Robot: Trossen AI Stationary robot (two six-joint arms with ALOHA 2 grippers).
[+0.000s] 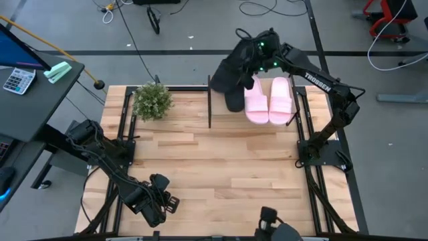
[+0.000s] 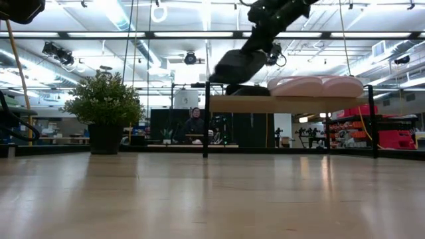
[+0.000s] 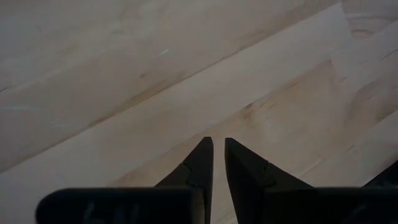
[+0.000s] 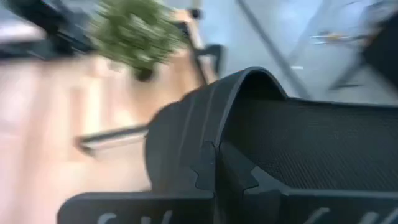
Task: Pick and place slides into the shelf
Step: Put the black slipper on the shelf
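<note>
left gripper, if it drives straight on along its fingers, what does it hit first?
Most likely the wooden slatted tabletop. The left gripper points down at bare planks in its wrist view, nothing lying between, fingers nearly together and holding nothing. How far off the boards are is unclear.

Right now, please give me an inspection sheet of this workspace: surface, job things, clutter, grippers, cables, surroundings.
Surface: wooden slatted tabletop, bare in the middle.
Job things: two pink slides lie side by side on the shelf; one black slide lies beside them; another black slide is held tilted above the shelf's end.
Clutter: potted plant at the far left corner of the table.
Grippers: right gripper shut on the strap of the held black slide; left gripper nearly shut, empty, over the near left of the table.
Cables: several on the floor beyond the table.
Surroundings: desk with calculator; a person seated far behind.
</note>
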